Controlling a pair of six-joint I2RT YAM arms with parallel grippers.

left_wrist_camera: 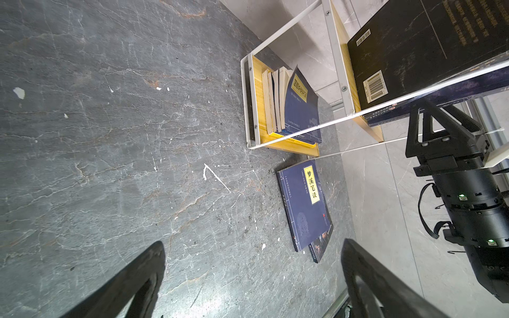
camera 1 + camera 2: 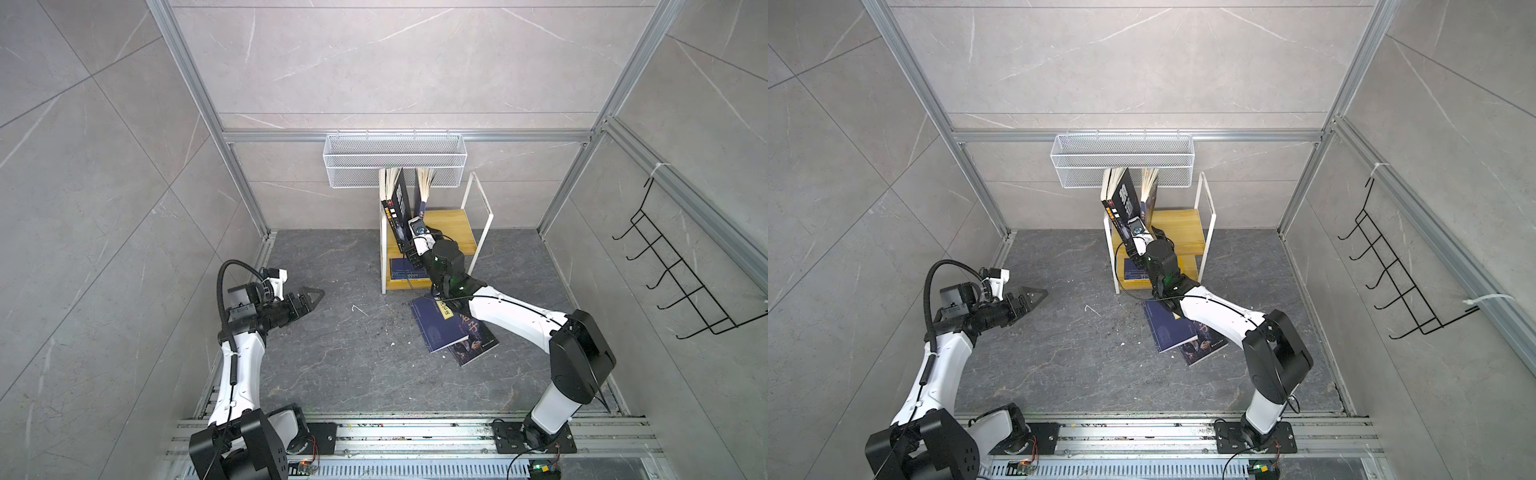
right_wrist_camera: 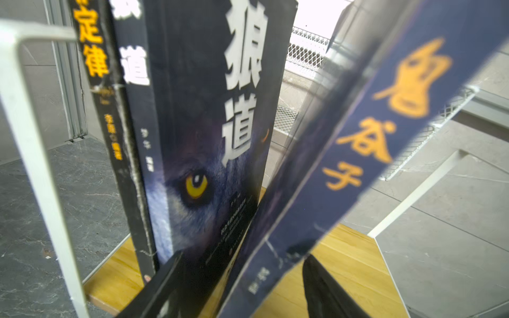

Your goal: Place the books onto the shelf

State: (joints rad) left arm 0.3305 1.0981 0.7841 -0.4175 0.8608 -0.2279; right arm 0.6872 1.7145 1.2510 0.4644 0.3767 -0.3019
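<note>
Currently my right claw (image 3: 242,254) stands loosely spread around the leaning navy book (image 3: 358,143) on the shelf's (image 2: 453,224) top board. Left claw (image 2: 311,298) is wide and idle. Next I'd back out clear and fetch the two books (image 2: 436,332) off the counter (image 2: 332,353).

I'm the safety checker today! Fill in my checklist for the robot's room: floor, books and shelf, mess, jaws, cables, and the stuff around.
Surface: dark stone-look tabletop, speckled with white flecks.
Job's things: shelf at the back; black wolf-eye book stands on its top board, navy book with orange writing leans beside it; pile of navy books on the lower board; two navy books lie overlapping in front.
Clutter: small white bent scrap on the tabletop.
Grippers: left gripper open, empty, away from the books; right gripper at the leaning book's foot, jaws open either side.
Cables: black hose arches up behind the left gripper.
Surroundings: white mesh basket above the shelf; black hook rack on the side wall.
</note>
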